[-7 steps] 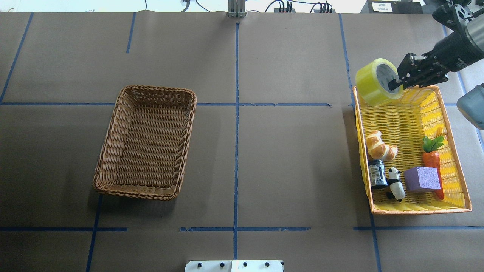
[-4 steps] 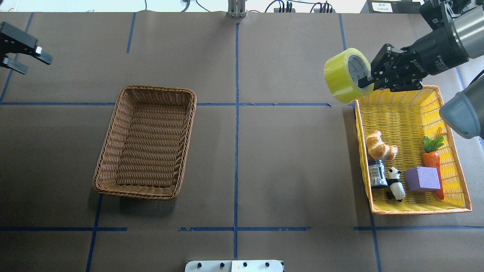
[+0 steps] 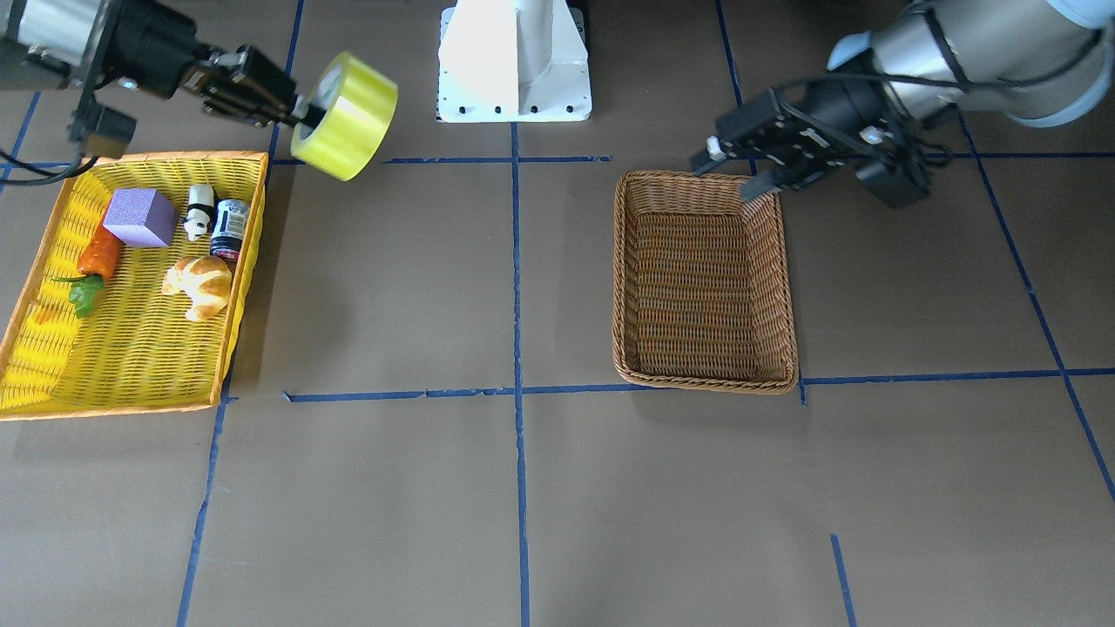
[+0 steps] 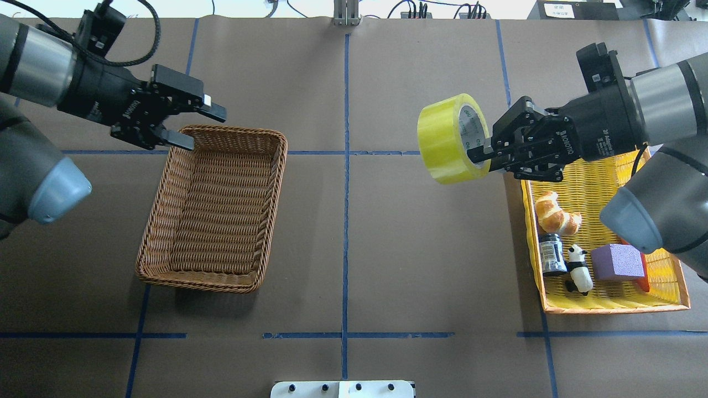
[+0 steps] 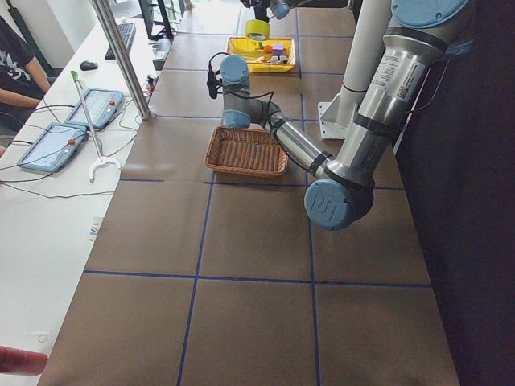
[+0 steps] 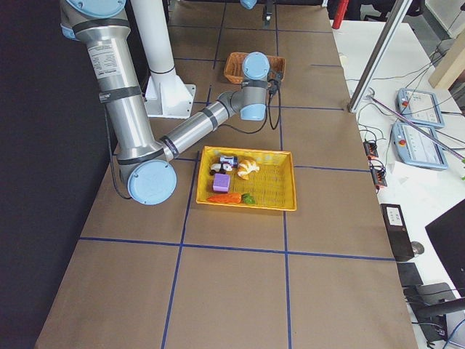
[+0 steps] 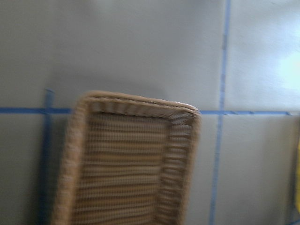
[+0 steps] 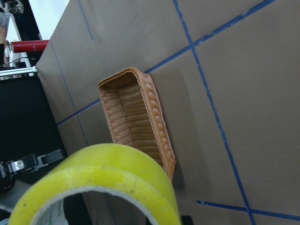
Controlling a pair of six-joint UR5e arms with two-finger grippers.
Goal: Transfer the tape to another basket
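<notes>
Across the brown-papered desk (image 4: 387, 249), well apart: the empty brown wicker basket (image 4: 156, 221) on the robot's left half, the yellow tray basket (image 4: 608, 308) on its right. Between them, much nearer the yellow one: the yellow packing tape (image 4: 442, 146), aloft over bare desk, on edge, core axis pointing roughly toward the wicker basket. Right gripper (image 4: 480, 156): narrow, pinching the roll's wall through the core, with a long leftward carry to go. Left gripper (image 4: 202, 129): spread wide, empty, raised by the wicker basket's left rim, by far the nearer to it; a hand-over looks possible
</notes>
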